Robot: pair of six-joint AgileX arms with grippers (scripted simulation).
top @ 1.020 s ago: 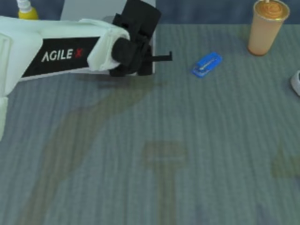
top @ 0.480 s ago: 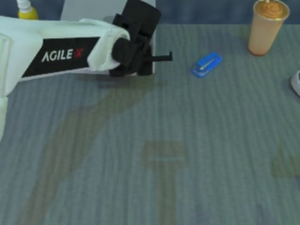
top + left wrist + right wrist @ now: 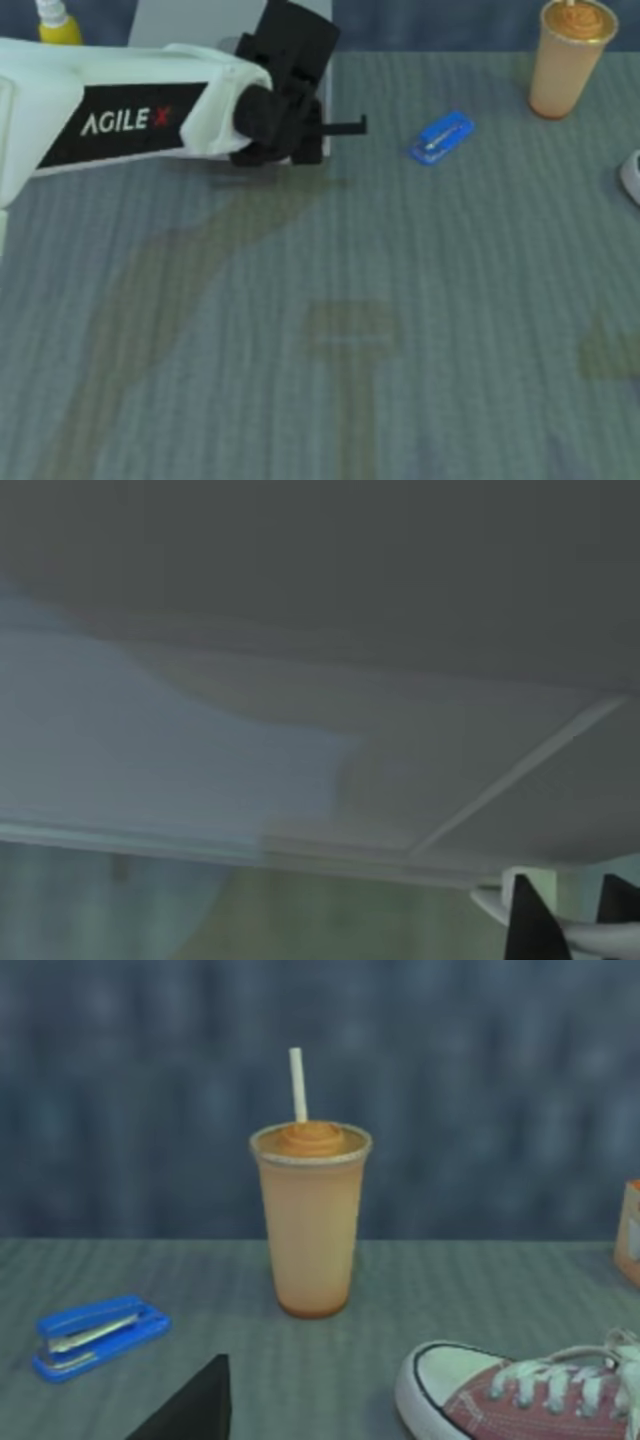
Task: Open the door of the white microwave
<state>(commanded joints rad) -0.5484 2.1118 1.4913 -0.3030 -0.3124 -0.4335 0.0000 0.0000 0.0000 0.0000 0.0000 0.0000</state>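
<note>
Top view: the left arm (image 3: 130,110) reached in from the table's left edge toward the far side, its white shell marked AGILEX. Its gripper (image 3: 330,128) sat at the front of the microwave (image 3: 195,20), which stood at the far left of the table (image 3: 400,350) and was mostly hidden under the arm. One thin black finger (image 3: 345,125) stuck out to the right past the microwave's near right corner. A pale vertical strip (image 3: 322,120) showed beside the gripper body; whether it was the door's edge or the handle could not be told. Whether the jaws were apart or closed on anything could not be told from above.

To the right of the gripper lay a blue stapler (image 3: 441,137), apart from it. An orange drink cup (image 3: 570,58) stood at the far right, and the white toe of a shoe (image 3: 632,177) showed at the right edge. A yellow bottle (image 3: 55,22) stood at the far left corner, behind the arm.

The left wrist view was filled by the door (image 3: 330,680), very close, a pale panel with a raised seam running across it. Two dark fingertips (image 3: 530,925) showed at the edge of the frame against a pale curved bar (image 3: 590,938), seemingly the handle; contact was unclear.

The right wrist view showed the cup (image 3: 311,1220) with its straw, the stapler (image 3: 95,1333), and a red sneaker (image 3: 520,1390) with a white toe. A dark wedge of the right gripper's own finger (image 3: 195,1405) showed; its jaw state could not be told.
</note>
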